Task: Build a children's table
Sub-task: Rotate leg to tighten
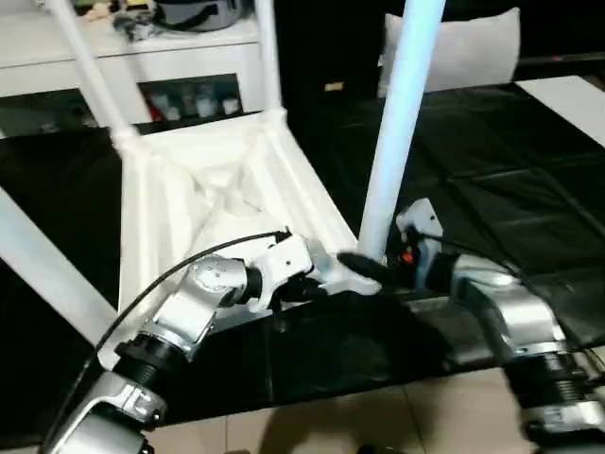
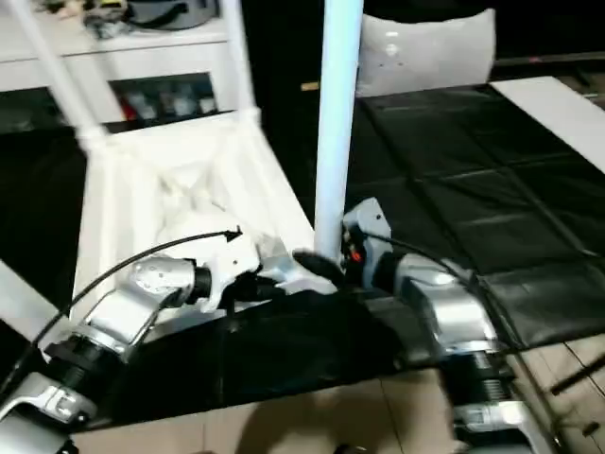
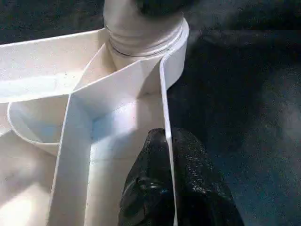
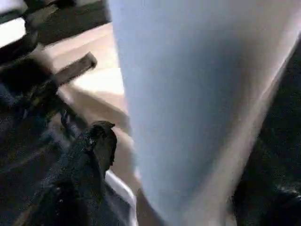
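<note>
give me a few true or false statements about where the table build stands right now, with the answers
1. The tabletop lies with its ribbed underside up. True.
2. The left hand is shut on the tabletop's side wall near the corner socket. True.
3. No legs are fitted yet. False: several white legs already stand in corner sockets, such as the far leg.
4. The near leg lies flat on the black mat. False: it stands upright in the near corner socket.
5. The right hand is at the base of the near leg. True.
6. The tabletop rests on bare wooden floor. False: it rests on the black mat.
</note>
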Controlling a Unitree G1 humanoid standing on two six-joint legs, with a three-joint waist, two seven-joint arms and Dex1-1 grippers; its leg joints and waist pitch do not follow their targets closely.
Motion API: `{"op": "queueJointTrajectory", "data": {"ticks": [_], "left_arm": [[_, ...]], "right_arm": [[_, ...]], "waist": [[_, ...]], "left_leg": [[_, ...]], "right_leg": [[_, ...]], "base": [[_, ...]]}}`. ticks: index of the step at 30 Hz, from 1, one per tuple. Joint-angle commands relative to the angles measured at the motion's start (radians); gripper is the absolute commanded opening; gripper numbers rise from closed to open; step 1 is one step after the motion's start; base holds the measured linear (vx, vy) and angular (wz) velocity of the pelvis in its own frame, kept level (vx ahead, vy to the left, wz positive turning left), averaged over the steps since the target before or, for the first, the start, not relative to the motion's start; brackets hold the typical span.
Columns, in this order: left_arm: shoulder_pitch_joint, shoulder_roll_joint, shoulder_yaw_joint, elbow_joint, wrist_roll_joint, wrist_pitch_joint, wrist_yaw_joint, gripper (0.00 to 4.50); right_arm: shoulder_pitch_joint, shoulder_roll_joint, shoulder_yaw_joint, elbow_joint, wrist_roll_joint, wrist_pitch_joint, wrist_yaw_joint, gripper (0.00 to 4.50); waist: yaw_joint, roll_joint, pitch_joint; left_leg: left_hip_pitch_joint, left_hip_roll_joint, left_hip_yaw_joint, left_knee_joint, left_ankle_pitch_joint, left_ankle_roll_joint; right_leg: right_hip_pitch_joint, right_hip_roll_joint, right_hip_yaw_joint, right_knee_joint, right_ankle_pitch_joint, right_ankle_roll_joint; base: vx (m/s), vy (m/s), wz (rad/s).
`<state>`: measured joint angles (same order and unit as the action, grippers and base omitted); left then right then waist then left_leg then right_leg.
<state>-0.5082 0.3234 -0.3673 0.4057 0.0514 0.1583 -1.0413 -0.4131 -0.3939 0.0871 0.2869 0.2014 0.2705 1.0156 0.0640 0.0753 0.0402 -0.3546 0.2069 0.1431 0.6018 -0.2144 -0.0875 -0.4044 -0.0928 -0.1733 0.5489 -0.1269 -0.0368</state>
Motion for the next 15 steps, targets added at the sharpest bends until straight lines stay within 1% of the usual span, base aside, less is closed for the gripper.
{"op": "queueJointTrajectory", "data": {"ticks": [1,2,3,4,5,6,7,10,11,12,13,14,15], "left_arm": [[-0.027,0.028,-0.034,-0.010,0.008,-0.071,-0.082,0.00],[-0.028,0.040,-0.044,-0.007,0.007,-0.089,-0.109,0.00],[-0.027,0.058,-0.055,-0.008,0.001,-0.112,-0.151,0.00],[-0.026,0.072,-0.061,-0.009,-0.002,-0.130,-0.180,0.00],[-0.026,0.087,-0.069,-0.007,-0.008,-0.155,-0.213,0.00],[-0.026,0.094,-0.073,-0.008,-0.011,-0.165,-0.230,0.00],[-0.026,0.094,-0.073,-0.008,-0.011,-0.165,-0.230,0.00],[-0.027,0.131,-0.096,0.006,-0.017,-0.227,-0.321,0.00],[-0.026,0.139,-0.101,0.007,-0.017,-0.241,-0.340,0.00],[-0.026,0.146,-0.106,0.008,-0.018,-0.255,-0.358,0.00],[-0.027,0.150,-0.109,0.008,-0.021,-0.260,-0.370,0.00],[-0.027,0.152,-0.111,0.008,-0.022,-0.263,-0.378,0.00],[-0.028,0.152,-0.112,0.008,-0.023,-0.264,-0.381,0.00]], "right_arm": [[-0.005,-0.032,0.010,-0.006,0.011,-0.031,0.097,3.68],[-0.008,-0.050,0.014,-0.003,0.021,-0.036,0.137,3.68],[-0.014,-0.073,0.023,0.001,0.031,-0.037,0.192,3.68],[-0.020,-0.090,0.034,0.006,0.032,-0.045,0.230,3.68],[-0.027,-0.108,0.049,0.016,0.030,-0.061,0.276,3.68],[-0.031,-0.115,0.056,0.020,0.029,-0.065,0.296,3.52],[-0.031,-0.115,0.056,0.020,0.029,-0.065,0.296,3.42],[-0.049,-0.140,0.096,0.050,0.032,-0.092,0.393,3.29],[-0.053,-0.140,0.102,0.057,0.029,-0.098,0.408,3.14],[-0.057,-0.140,0.107,0.064,0.027,-0.104,0.421,3.14],[-0.059,-0.138,0.112,0.067,0.031,-0.101,0.433,3.01],[-0.061,-0.137,0.115,0.069,0.035,-0.099,0.443,2.91],[-0.062,-0.137,0.120,0.068,0.039,-0.092,0.453,2.91]], "waist": [[0.005,-0.007,-0.073],[0.006,-0.010,-0.071],[0.011,-0.011,-0.072],[0.013,-0.012,-0.071],[0.017,-0.011,-0.071],[0.019,-0.012,-0.072],[0.027,-0.011,-0.072],[0.035,-0.010,-0.073],[0.036,-0.010,-0.074],[0.036,-0.029,-0.074],[0.041,-0.023,-0.073],[0.044,-0.020,-0.073],[0.045,-0.019,-0.073]], "left_leg": [[-0.001,0.019,0.010,-0.060,-0.126,0.123],[-0.003,0.019,0.010,-0.061,-0.132,0.121],[-0.001,0.020,0.010,-0.061,-0.140,0.120],[-0.002,0.021,0.010,-0.062,-0.140,0.119],[-0.001,0.022,0.011,-0.062,-0.141,0.118],[-0.002,0.021,0.011,-0.061,-0.142,0.119],[0.001,0.023,0.013,-0.061,-0.135,0.116],[0.001,0.023,0.012,-0.061,-0.137,0.116],[0.001,0.026,0.012,-0.061,-0.136,0.115],[-0.001,0.026,0.013,-0.062,-0.133,0.118],[-0.003,0.025,0.012,-0.063,-0.129,0.116],[0.001,0.026,0.013,-0.062,-0.132,0.111],[0.002,0.027,0.013,-0.062,-0.132,0.109]], "right_leg": [[0.071,-0.057,0.055,-0.059,-0.344,-0.096],[0.073,-0.056,0.055,-0.059,-0.354,-0.092],[0.072,-0.057,0.055,-0.059,-0.366,-0.090],[0.072,-0.057,0.057,-0.059,-0.371,-0.089],[0.069,-0.057,0.057,-0.059,-0.377,-0.089],[0.069,-0.057,0.056,-0.058,-0.379,-0.090],[0.066,-0.058,0.060,-0.057,-0.376,-0.095],[0.066,-0.057,0.059,-0.056,-0.376,-0.101],[0.066,-0.057,0.061,-0.052,-0.364,-0.104],[0.067,-0.057,0.061,-0.053,-0.362,-0.103],[0.067,-0.059,0.062,-0.050,-0.372,-0.103],[0.064,-0.060,0.062,-0.052,-0.387,-0.100],[0.064,-0.060,0.063,-0.052,-0.388,-0.101]], "base": [[0.000,0.000,0.00],[0.000,0.000,0.00],[0.000,0.000,0.00],[0.000,0.000,0.00],[0.000,0.000,0.00],[0.000,0.000,0.00],[0.000,0.000,0.00],[0.000,0.000,0.00],[0.000,0.000,0.00],[0.000,0.000,0.00],[0.000,0.000,0.00],[0.000,0.000,0.00],[0.000,0.000,0.00]]}}
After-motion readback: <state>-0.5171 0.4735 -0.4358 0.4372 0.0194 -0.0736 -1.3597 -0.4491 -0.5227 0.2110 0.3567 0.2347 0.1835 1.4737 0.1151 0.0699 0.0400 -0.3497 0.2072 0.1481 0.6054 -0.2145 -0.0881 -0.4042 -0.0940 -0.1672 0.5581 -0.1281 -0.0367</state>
